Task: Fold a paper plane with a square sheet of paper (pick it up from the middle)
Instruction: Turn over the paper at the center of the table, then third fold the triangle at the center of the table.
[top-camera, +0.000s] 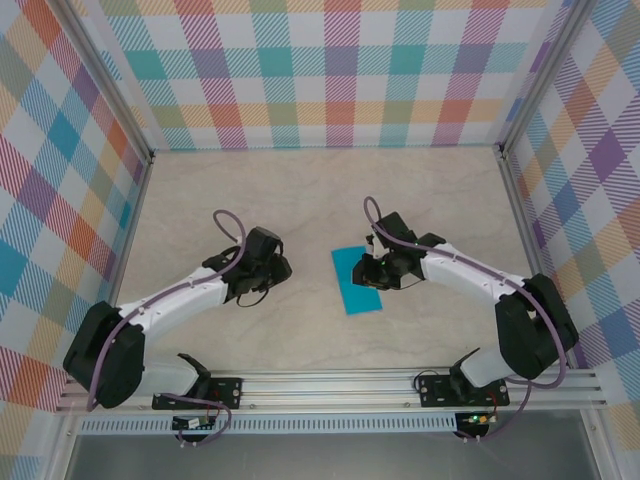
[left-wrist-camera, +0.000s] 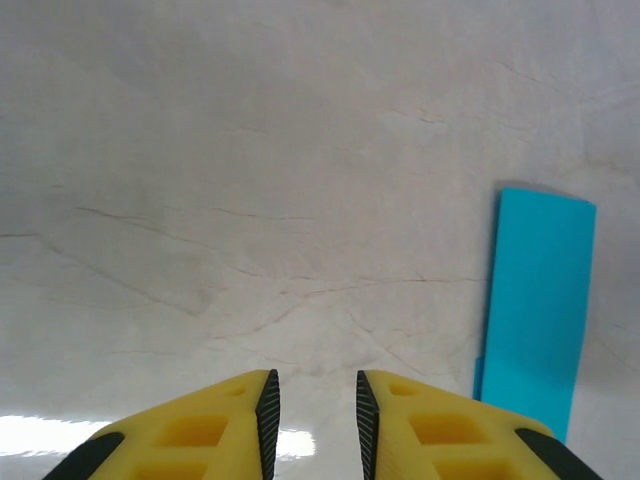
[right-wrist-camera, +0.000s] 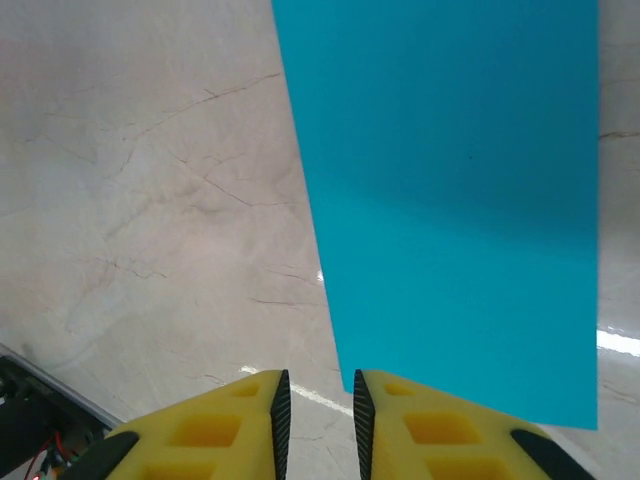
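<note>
The square sheet of paper (top-camera: 356, 280) lies flat on the table as a narrow teal-blue rectangle, apparently folded double, with a second layer's edge showing in the left wrist view. The paper plane is out of view. My right gripper (top-camera: 374, 268) hovers at the sheet's right edge. In the right wrist view its jaws (right-wrist-camera: 318, 385) stand slightly open and empty, with the paper (right-wrist-camera: 460, 200) just ahead and its near corner beside the right finger. My left gripper (top-camera: 283, 268) is left of the sheet, apart from it. It is open (left-wrist-camera: 313, 385) over bare table, and the paper (left-wrist-camera: 538, 310) lies to its right.
The table (top-camera: 300, 190) is a pale marbled surface, walled in by checked panels on three sides. An aluminium rail (top-camera: 330, 385) with both arm bases runs along the near edge.
</note>
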